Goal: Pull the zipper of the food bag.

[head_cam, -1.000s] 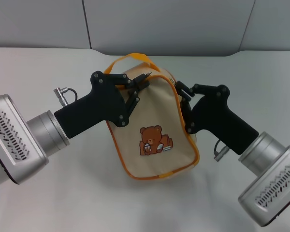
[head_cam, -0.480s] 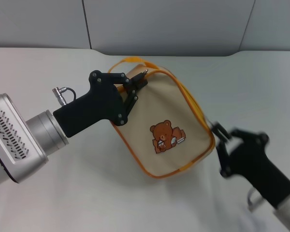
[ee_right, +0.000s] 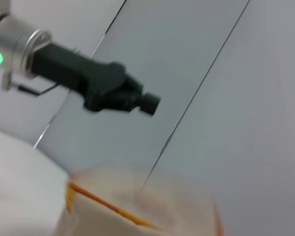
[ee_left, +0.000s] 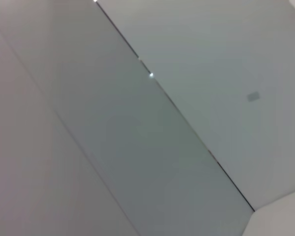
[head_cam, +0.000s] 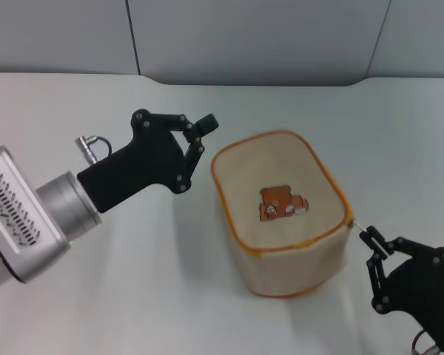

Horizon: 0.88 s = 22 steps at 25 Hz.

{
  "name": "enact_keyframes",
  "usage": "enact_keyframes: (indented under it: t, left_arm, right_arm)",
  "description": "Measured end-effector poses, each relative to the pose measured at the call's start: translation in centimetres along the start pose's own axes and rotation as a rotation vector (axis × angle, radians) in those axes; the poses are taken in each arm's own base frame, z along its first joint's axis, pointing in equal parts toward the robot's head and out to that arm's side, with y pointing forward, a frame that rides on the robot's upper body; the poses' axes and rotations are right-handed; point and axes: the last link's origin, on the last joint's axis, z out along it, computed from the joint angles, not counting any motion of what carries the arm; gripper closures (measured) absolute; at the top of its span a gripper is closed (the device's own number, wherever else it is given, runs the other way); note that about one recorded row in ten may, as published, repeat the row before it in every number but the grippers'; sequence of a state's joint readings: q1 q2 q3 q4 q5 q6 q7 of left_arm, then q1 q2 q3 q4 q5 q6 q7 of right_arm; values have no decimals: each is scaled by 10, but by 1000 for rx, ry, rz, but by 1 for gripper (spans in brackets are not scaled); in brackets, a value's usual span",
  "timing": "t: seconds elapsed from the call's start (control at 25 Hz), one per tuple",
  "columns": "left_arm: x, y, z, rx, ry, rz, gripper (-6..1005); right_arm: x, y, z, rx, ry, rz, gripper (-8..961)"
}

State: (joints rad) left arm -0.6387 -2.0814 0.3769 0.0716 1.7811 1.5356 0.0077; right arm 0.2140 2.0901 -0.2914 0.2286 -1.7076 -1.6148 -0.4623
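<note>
The beige food bag (head_cam: 285, 259) stands on the white table with its bear picture (head_cam: 281, 203) facing up. The orange zipper band (head_cam: 228, 211) runs around the top panel's edge. Its thin silver pull tab (head_cam: 357, 225) sticks out from the bag's right corner into the fingertips of my right gripper (head_cam: 370, 238), which is shut on it at the lower right. My left gripper (head_cam: 203, 129) is empty, raised a little to the left of the bag and not touching it. The right wrist view shows the bag's top (ee_right: 103, 221) and the left gripper (ee_right: 148, 102) beyond it. The loop handle is hidden.
The white table (head_cam: 96, 296) runs back to a grey wall (head_cam: 244, 37). The left wrist view shows only wall panels (ee_left: 137, 147).
The bag has left my left gripper and now sits further right and lower with its bear face up. My right gripper has drawn back to the lower right with the pull tab.
</note>
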Motion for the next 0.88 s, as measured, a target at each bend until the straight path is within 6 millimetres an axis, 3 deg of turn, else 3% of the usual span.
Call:
enact_keyframes:
  t: [0.16, 0.44, 0.52, 0.68, 0.8, 0.84, 0.88]
  left_arm:
    - [-4, 11, -15, 49, -28, -49, 985]
    - [-3, 36, -62, 176, -55, -184, 993]
    - [-2, 36, -69, 197, -53, -226, 990]
    - [-4, 31, -95, 215, -59, -484, 985]
    - [-6, 29, -104, 143, -94, -586, 980]
    - [-5, 29, -107, 52, -110, -628, 979]
    - [-5, 29, -107, 52, -110, -628, 946]
  right_arm:
    - [-8, -6, 2, 39, -61, 63, 838]
    - [-13, -40, 7, 40, -185, 350, 790]
    - [-12, -53, 10, -5, -213, 442, 711]
    - [-11, -79, 21, -173, -215, 602, 553]
    - [-13, -90, 30, -353, -164, 682, 385]
    - [-17, -94, 36, -484, -122, 695, 329]
    - [-17, -94, 36, -484, -122, 695, 292]
